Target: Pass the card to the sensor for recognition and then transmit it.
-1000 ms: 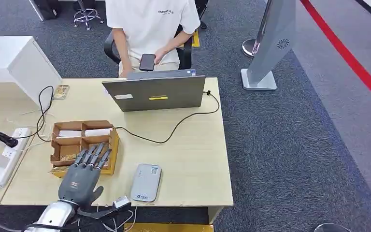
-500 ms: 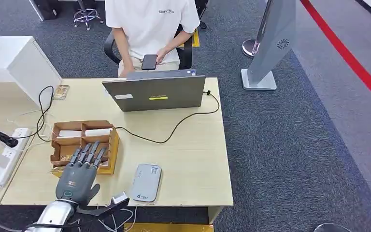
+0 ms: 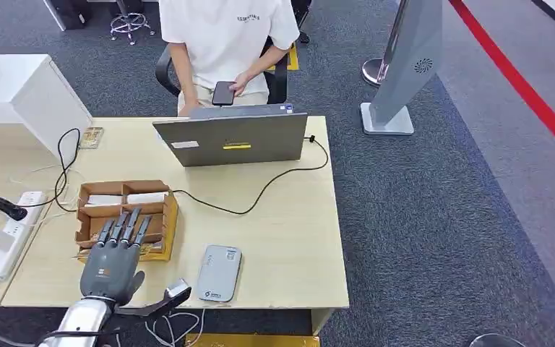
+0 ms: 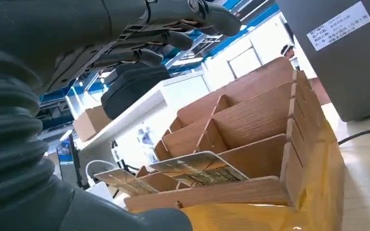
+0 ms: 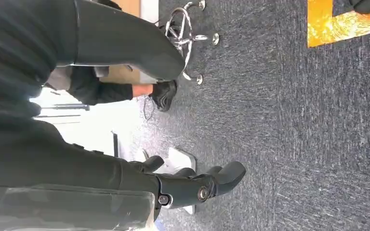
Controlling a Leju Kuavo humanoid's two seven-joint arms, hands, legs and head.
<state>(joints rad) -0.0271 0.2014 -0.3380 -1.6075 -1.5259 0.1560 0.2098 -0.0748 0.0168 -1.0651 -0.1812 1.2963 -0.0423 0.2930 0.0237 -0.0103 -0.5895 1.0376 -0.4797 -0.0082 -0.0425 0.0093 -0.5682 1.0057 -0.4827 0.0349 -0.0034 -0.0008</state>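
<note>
Wooden desk [image 3: 289,238] on grey carpet. Left hand [image 3: 112,256] hovered spread, empty, over card box [image 3: 124,215]. Card [image 4: 197,168] (near compartment) best pinched by raised edge; sensor [image 3: 218,272] at 3 o'clock.

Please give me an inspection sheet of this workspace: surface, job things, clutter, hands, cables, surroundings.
Surface: light wooden table.
Job's things: cards lie in the near compartments of the cardboard tray; grey card sensor lies flat beside the tray.
Clutter: laptop, power strip.
Hands: left hand hovers over the tray's near edge, fingers apart, holding nothing; right hand hangs above the carpet, holding nothing.
Cables: black cable runs from the laptop toward the tray.
Surroundings: seated person holding a phone.
</note>
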